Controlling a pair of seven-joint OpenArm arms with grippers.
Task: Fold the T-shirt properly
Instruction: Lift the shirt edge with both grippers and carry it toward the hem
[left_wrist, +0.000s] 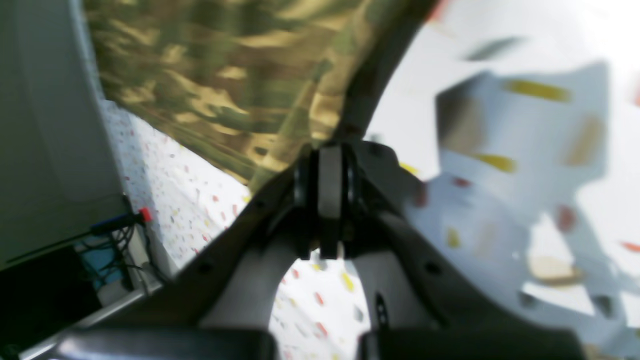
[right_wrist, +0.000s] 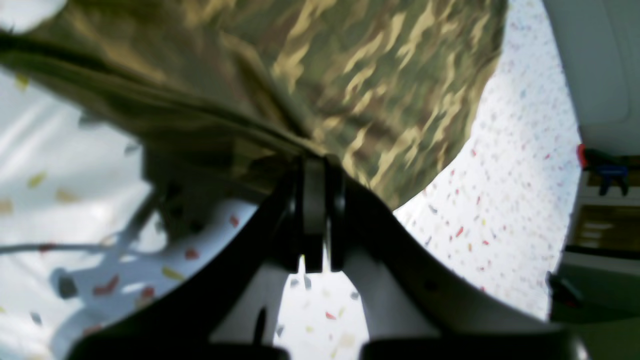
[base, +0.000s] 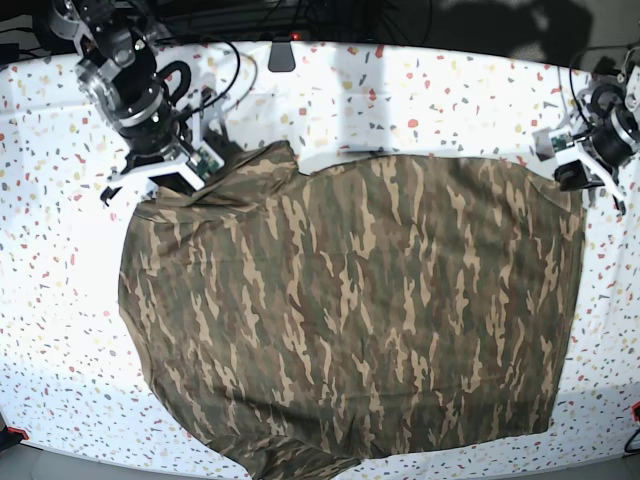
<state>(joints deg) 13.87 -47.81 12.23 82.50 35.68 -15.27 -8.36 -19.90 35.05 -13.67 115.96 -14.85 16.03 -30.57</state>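
Note:
The camouflage T-shirt lies spread over most of the speckled table, with two of its far corners lifted. My left gripper is shut on the shirt's far right corner. In the left wrist view its fingers pinch the cloth, which stretches away from them. My right gripper is shut on the far left corner, near a sleeve. The right wrist view shows its closed fingers holding bunched camouflage fabric above the table.
Dark cables and a small black device lie along the table's far edge behind the shirt. The white speckled table surface shows on all sides of the shirt. A cable with a red tip sits beyond the table edge in the left wrist view.

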